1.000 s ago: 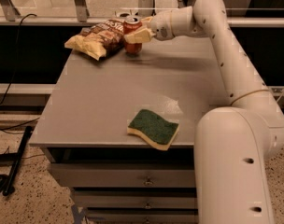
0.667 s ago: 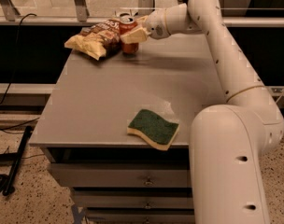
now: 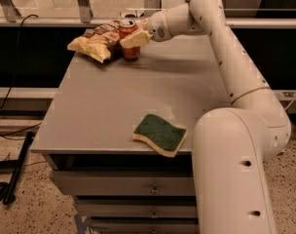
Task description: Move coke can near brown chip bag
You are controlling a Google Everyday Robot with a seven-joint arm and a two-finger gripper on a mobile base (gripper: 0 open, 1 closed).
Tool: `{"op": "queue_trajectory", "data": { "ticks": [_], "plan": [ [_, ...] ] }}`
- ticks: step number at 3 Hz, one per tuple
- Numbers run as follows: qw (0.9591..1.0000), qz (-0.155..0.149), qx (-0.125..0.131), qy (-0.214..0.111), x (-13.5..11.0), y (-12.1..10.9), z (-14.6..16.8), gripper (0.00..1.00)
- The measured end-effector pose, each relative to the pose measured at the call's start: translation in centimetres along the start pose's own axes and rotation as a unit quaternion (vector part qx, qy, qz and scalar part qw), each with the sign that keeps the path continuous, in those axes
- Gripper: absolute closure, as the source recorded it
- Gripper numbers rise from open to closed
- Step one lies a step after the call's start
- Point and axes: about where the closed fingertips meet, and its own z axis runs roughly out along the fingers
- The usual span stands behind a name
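Note:
The red coke can (image 3: 129, 30) stands upright at the far edge of the grey table (image 3: 114, 101), right beside the brown chip bag (image 3: 96, 40), which lies crinkled at the far left corner. My gripper (image 3: 132, 39) reaches in from the right and is opening around the coke can; one pale finger (image 3: 136, 38) crosses the can's front. The can's lower part shows below the finger and is at or just above the table top. The can and the bag look to be touching or nearly so.
A green and yellow sponge (image 3: 160, 134) lies near the table's front edge, right of centre. My white arm (image 3: 235, 82) spans the table's right side. Drawers (image 3: 123, 186) sit below the table top. A railing and cables run behind and to the left.
My gripper has carried the coke can a little to the left, closer to the brown chip bag. The sponge and the bag have not moved.

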Motion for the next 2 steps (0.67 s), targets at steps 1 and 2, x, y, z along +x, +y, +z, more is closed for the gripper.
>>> {"op": "queue_trajectory", "data": {
  "ticks": [1, 2],
  "plan": [
    [1.0, 0.003, -0.003, 0.0, 0.01, 0.11, 0.14, 0.0],
    [0.9999, 0.008, 0.008, 0.003, 0.38, -0.39, -0.8, 0.0]
  ]
}}
